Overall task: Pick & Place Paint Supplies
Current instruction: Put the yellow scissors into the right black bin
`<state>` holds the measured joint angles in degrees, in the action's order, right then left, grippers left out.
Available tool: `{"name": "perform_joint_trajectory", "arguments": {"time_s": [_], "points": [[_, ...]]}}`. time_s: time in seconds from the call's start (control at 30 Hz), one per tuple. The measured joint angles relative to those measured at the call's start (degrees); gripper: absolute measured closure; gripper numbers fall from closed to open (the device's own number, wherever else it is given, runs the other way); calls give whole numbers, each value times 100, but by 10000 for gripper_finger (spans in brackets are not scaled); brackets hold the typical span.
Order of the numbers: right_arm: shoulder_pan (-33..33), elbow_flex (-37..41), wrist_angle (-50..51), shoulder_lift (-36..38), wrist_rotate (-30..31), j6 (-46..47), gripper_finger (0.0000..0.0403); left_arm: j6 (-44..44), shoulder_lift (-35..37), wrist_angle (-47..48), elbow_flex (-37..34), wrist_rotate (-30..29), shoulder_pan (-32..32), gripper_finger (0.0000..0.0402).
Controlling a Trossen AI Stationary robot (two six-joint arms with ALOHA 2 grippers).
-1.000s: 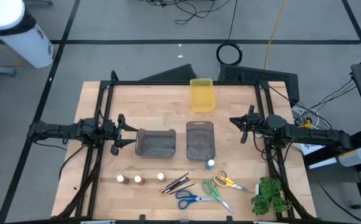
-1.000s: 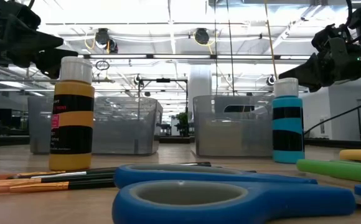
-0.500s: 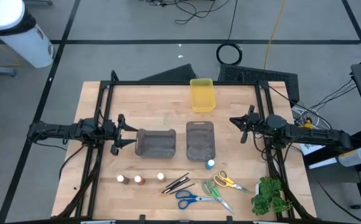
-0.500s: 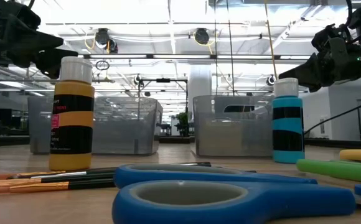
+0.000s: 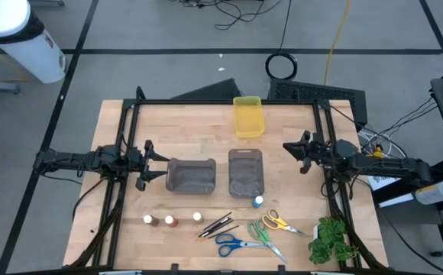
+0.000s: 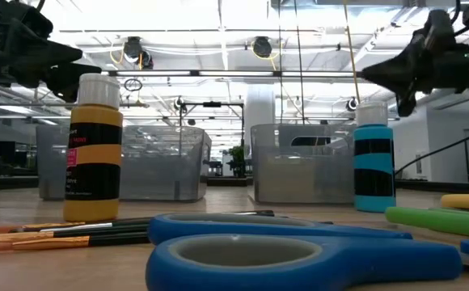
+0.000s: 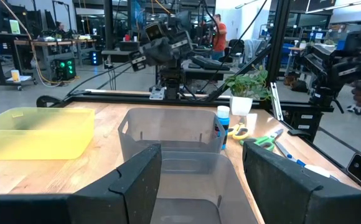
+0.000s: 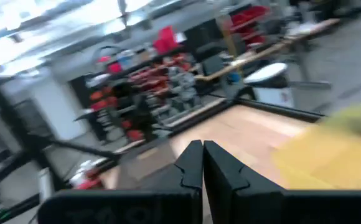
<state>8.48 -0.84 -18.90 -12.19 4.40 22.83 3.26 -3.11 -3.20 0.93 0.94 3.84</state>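
Several small paint pots (image 5: 172,221) stand in a row near the table's front, and a blue one (image 5: 258,202) stands beside the right grey bin. Dark brushes (image 5: 215,225) lie next to them. Beyond those lie the scissors: blue-handled (image 5: 233,244), green-handled (image 5: 263,235) and yellow-handled (image 5: 279,223). My left gripper (image 5: 164,165) hangs open above the table's left side, pointing level at the left grey bin (image 7: 168,134). My right gripper (image 5: 286,147) hangs shut above the right side, clear of everything. In the low view the blue pot (image 6: 373,158) and an orange one (image 6: 93,149) stand upright.
Two grey bins (image 5: 191,175) (image 5: 246,172) sit mid-table between the arms. A yellow bin (image 5: 248,116) sits at the far edge. A leafy plant sprig (image 5: 328,238) lies at the front right corner. Black frame bars run along the table's sides.
My right gripper has rolled about its own axis and tipped its fingertips a little upward, staying shut above the table's right side. The left arm and all the supplies have kept still.
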Motion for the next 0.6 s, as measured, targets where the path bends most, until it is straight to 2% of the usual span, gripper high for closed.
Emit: {"name": "perform_joint_trajectory", "arguments": {"time_s": [0.17, 0.4, 0.5, 0.6], "points": [[-321, 4, -989, -415, -831, -322, 399, 0, 0, 0, 0, 1, 0, 165], [-1181, 4, -3701, -1646, -1935, -1025, 399, -1, 0, 0, 0, 1, 0, 165], [-1694, -65, -4807, -2347, -2117, -1401, 399, -1, 2, 0, 0, 1, -1, 165], [-2290, -396, -5249, -3119, -2111, -1966, 399, -1, 2, 0, 0, -1, 0, 165]]}}
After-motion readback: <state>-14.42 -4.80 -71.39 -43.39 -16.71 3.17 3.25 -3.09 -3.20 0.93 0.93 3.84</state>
